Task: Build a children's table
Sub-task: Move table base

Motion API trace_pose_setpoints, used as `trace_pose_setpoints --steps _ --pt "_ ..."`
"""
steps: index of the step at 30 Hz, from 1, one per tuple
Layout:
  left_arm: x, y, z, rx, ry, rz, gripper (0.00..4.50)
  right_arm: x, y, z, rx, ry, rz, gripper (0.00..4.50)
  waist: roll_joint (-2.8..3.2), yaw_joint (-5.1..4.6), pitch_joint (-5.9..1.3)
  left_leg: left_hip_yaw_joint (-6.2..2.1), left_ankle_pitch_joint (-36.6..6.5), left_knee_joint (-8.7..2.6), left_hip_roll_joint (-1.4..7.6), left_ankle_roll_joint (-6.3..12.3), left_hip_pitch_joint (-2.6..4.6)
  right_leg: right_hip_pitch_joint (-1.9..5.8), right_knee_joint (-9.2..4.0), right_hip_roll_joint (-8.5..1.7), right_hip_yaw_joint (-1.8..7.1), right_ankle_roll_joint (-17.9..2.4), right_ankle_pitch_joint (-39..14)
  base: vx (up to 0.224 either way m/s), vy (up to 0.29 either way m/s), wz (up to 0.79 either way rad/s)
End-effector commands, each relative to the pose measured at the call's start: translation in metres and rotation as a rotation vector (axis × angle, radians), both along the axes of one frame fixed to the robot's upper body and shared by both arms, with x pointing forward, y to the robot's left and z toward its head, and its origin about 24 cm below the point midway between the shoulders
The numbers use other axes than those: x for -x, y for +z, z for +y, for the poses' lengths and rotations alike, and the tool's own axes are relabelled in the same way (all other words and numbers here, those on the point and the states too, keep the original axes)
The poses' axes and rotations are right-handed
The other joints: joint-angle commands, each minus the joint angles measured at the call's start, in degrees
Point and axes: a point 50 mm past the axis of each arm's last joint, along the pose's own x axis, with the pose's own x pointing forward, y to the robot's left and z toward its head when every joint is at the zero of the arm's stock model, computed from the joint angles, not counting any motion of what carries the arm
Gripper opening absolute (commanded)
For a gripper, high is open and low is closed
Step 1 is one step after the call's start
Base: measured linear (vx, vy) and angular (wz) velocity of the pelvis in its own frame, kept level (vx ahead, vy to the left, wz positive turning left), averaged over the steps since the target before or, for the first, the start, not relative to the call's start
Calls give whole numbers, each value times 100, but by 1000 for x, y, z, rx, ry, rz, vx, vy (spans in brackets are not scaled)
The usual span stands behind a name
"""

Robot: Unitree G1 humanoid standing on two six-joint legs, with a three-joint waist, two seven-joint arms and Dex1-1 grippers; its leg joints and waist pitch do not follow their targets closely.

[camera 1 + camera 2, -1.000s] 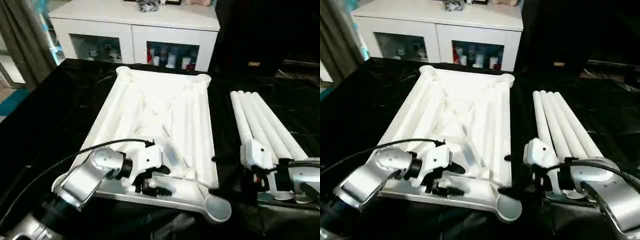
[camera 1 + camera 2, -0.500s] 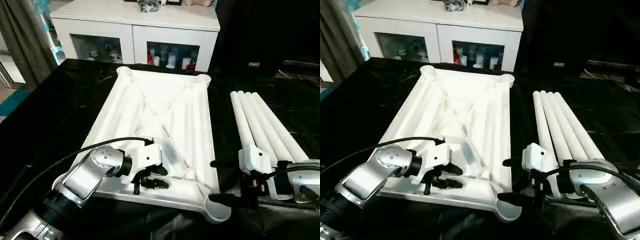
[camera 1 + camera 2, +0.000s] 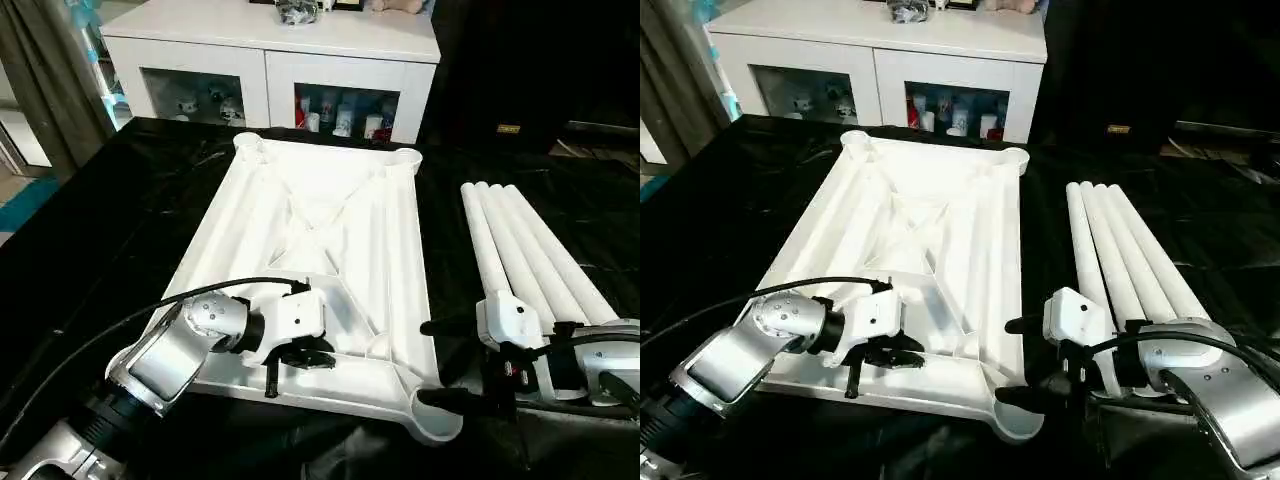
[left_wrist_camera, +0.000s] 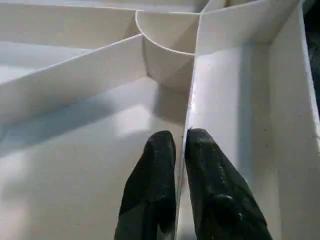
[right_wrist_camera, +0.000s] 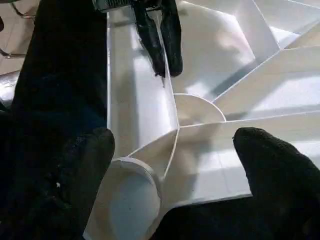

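Two end effectors work the upturned children's table (image 3: pixel 320 230) at lower frame. The left end effector (image 4: pixel 180 145) pinches a rib, apparently steadying it; the right end effector (image 5: pixel 170 145) is spread around the corner socket (image 5: pixel 131 192).

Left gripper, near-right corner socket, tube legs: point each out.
left gripper (image 4: pixel 180 142), left wrist view, between its fingertips pinching a rib.
near-right corner socket (image 5: pixel 131 192), right wrist view, on its round floor.
tube legs (image 3: pixel 520 245), left eye view, mid-length of the bundle.

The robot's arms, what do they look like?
Both forearms are shiny silver tubes with white blocks at the wrists. Each end effector, left and right, has two black fingers, rounded and a bit scuffed. Thin black cables loop along both arms.
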Motion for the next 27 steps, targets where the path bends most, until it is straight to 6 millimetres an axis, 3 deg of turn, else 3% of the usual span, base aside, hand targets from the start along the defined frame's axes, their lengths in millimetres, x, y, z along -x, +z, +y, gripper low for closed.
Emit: trace_pose_setpoints --steps 1,12,20,24,27 --pt "-1 3 0 -20 2 -58 24 2 3 6 -22 27 3 431 -58 4 -269 -74 -709 -554 299 506 -126 332 -420 -318 192 -1231 -1879 0 0 0" --pt "-6 3 6 -151 -76 -311 8 0 5 10 -31 38 -7 431 -63 -15 -260 -81 -778 -563 305 480 -129 319 -433 -319 195 -1149 -2003 0 0 0" --pt "-17 21 7 -189 -119 -511 8 0 5 14 -41 41 -12 431 -71 -7 -247 -87 -933 -572 282 367 -119 275 -492 -307 197 -846 -2617 0 0 0" --pt "-20 22 12 -216 -113 -538 8 0 4 16 -44 42 -15 431 -57 2 -268 -95 -777 -574 292 339 -136 291 -444 -313 195 -936 -2221 0 0 0" --pt "-24 24 18 -244 -91 -564 8 0 5 17 -47 42 -17 431 -40 5 -286 -85 -635 -565 298 384 -133 311 -391 -310 190 -1178 -1632 0 0 0"
